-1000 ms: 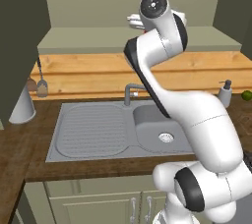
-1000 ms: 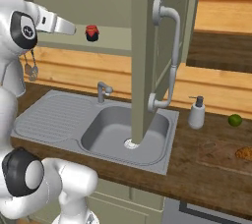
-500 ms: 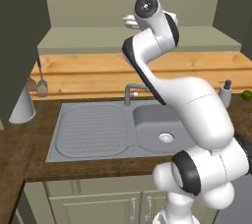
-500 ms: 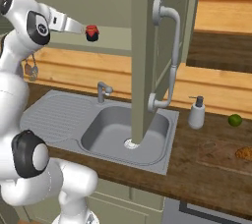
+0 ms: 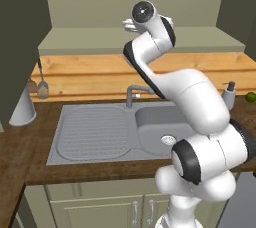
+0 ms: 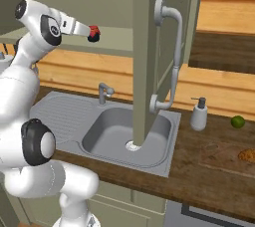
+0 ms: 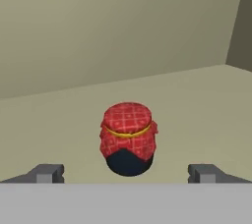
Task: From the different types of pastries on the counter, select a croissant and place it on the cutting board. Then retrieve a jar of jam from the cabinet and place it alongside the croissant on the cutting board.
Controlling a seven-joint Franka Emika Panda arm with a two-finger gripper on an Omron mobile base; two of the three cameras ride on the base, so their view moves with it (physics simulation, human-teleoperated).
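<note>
Two steps: the croissant (image 6: pixel 247 155) looks already set on the cutting board (image 6: pixel 219 159) at the right end of the desk (image 6: pixel 199 171); fetching the jar of jam (image 7: pixel 128 137) is the step in hand, by my reading.
Jar of jam: stands upright on the pale cabinet shelf (image 7: pixel 197 100), red checked cloth over its top, dark body below; the right base view shows it at the tip of the reaching arm.
Jaws: spread wide, one fingertip (image 7: pixel 47 173) to each side of the jar, both apart from it; nothing is held. The gripper (image 7: pixel 127 174) points straight at the jar.
Cabinet: door (image 6: pixel 149 52) hangs open over the sink (image 6: pixel 129 131), its curved handle (image 6: pixel 169 61) facing the room.
Risk, knock-over: the jar sits between the tips but not yet deep between them; closing now would likely pinch its near face and push it back or tip it.
Risk, slip: the cloth top bulges wider than the body, so a grip landing high could catch soft cloth and slide.
Risk, door: the open door stands between the shelf and the board; a direct swing right could strike it or the handle.
Risk, placing: soap bottle (image 6: pixel 199 114) and lime (image 6: pixel 238 121) stand near the board, and the croissant takes part of it, so a careless set-down could bump one.
</note>
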